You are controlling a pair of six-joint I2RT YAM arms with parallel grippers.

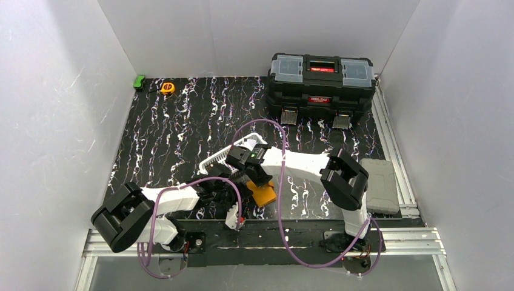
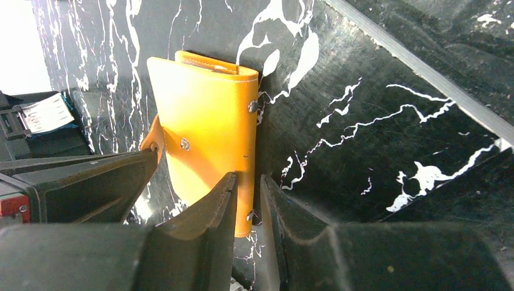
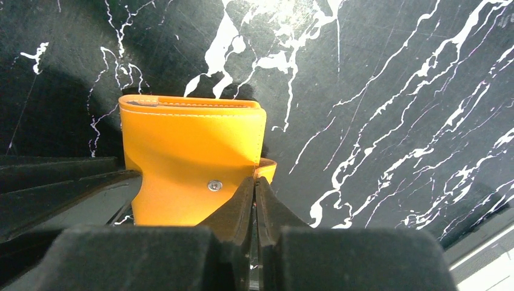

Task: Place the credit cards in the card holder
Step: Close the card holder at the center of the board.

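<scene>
The card holder is a closed orange wallet held up above the black marbled table near the front edge, between both arms. In the left wrist view my left gripper is shut on the long edge of the card holder, with that orange edge between its narrow jaws. In the right wrist view my right gripper is pinched shut on the small snap tab at the side of the card holder. The credit cards are out of view.
A white slotted basket sits just behind the grippers, partly under the right arm. A black toolbox stands at the back right. A grey pad lies at the right edge, and an orange tape measure and a green object sit at the back left.
</scene>
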